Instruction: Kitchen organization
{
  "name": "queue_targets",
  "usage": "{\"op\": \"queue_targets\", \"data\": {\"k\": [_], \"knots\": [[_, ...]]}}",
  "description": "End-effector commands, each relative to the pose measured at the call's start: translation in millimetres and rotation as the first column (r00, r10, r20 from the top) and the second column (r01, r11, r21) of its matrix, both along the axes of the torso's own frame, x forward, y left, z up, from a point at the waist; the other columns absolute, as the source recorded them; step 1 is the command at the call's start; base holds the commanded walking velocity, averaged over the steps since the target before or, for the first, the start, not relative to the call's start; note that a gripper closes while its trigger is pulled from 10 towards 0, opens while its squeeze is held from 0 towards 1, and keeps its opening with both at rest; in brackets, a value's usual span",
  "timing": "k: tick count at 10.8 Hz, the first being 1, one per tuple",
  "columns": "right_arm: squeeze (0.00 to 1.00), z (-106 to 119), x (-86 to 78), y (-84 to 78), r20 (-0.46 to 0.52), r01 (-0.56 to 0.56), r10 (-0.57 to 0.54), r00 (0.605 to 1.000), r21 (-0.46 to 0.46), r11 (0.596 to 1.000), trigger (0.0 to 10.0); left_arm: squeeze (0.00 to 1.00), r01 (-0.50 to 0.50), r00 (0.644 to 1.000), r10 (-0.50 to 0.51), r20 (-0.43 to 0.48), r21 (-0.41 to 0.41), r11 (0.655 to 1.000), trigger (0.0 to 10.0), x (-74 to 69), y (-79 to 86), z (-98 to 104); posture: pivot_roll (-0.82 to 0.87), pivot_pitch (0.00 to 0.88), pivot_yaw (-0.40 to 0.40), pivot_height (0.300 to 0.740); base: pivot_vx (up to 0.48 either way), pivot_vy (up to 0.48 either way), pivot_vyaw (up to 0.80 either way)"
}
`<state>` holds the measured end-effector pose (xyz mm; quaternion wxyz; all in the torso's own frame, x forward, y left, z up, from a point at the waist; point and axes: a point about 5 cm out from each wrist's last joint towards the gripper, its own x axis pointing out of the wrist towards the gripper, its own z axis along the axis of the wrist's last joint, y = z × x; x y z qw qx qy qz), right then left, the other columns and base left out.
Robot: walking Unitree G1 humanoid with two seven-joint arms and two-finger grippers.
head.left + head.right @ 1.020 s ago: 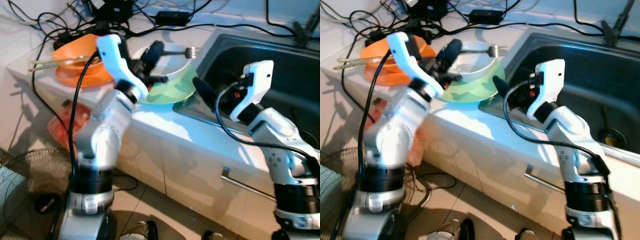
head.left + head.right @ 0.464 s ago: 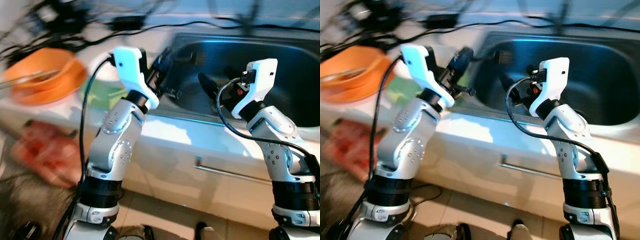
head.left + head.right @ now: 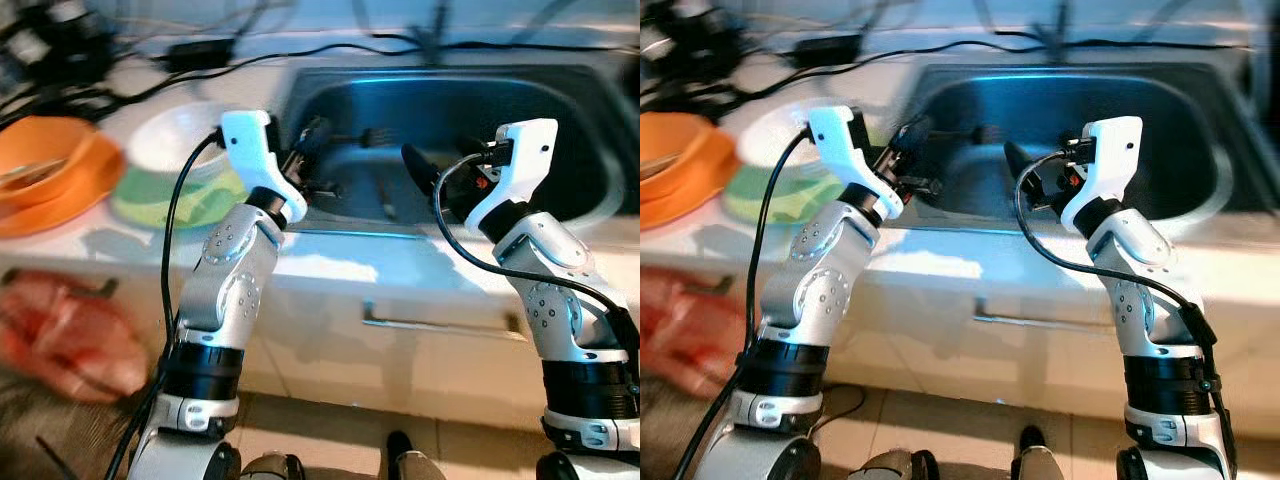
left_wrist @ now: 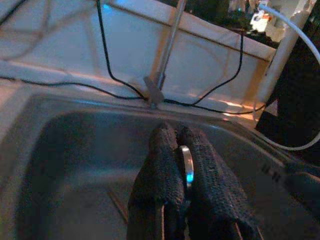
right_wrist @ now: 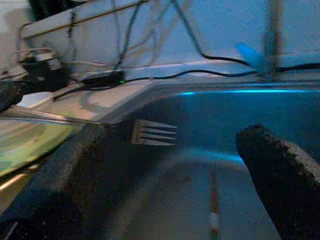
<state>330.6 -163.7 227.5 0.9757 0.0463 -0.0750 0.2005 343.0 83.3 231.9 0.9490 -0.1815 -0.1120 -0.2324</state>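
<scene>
The left gripper (image 3: 318, 131) pinched a silver fork (image 5: 154, 132) over the sink (image 3: 560, 100); the right wrist view showed its tines. The right gripper (image 5: 200, 175) stood open.

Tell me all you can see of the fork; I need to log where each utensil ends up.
The fork looks like plain silvery metal with four flat tines. The left gripper is shut on its handle, whose edge glints between the black fingers in the left wrist view. It is held roughly level, tines pointing away from the gripper, in the air over the steel sink. Nothing else touches it.
</scene>
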Motion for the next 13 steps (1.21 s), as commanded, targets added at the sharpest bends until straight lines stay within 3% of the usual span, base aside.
{"op": "queue_targets", "data": {"k": [1,6,9,11,13], "knots": [[0.00,4,2.1,-0.2,0.016,0.014,-0.014,1.000,0.008,1.000,10.0,0.00,-0.035,0.999,0.035,0.008,-0.012,0.999,0.0,4.7,7.1,4,-0.01,0.103,0.129,0.740,0.000,0.000,-0.76],[0.00,2,3.7,-3.8,0.024,0.057,-0.058,0.998,0.012,0.998,10.0,0.00,-0.118,0.992,0.116,-0.055,-0.040,0.992,0.0,18.9,23.9,0,-0.01,0.104,0.133,0.740,0.000,0.000,-0.15],[0.00,1,4.2,-5.8,0.026,0.072,-0.072,0.997,0.011,0.997,10.0,0.00,-0.111,0.992,0.108,-0.062,-0.043,0.993,0.0,19.8,24.7,-2,-0.01,0.101,0.135,0.740,0.000,0.000,0.00],[0.00,2,4.4,-11.2,0.054,0.140,-0.142,0.988,0.041,0.989,10.0,0.00,-0.145,0.987,0.144,-0.074,-0.004,0.989,0.0,17.3,37.8,-16,0.00,0.097,0.134,0.740,0.000,0.000,0.00],[0.00,-1,4.4,-15.2,0.057,0.194,-0.197,0.979,0.060,0.979,10.0,0.00,-0.188,0.978,0.186,-0.094,-0.017,0.982,0.0,16.8,49.3,-22,0.01,0.092,0.132,0.740,0.000,0.000,0.00]]}}
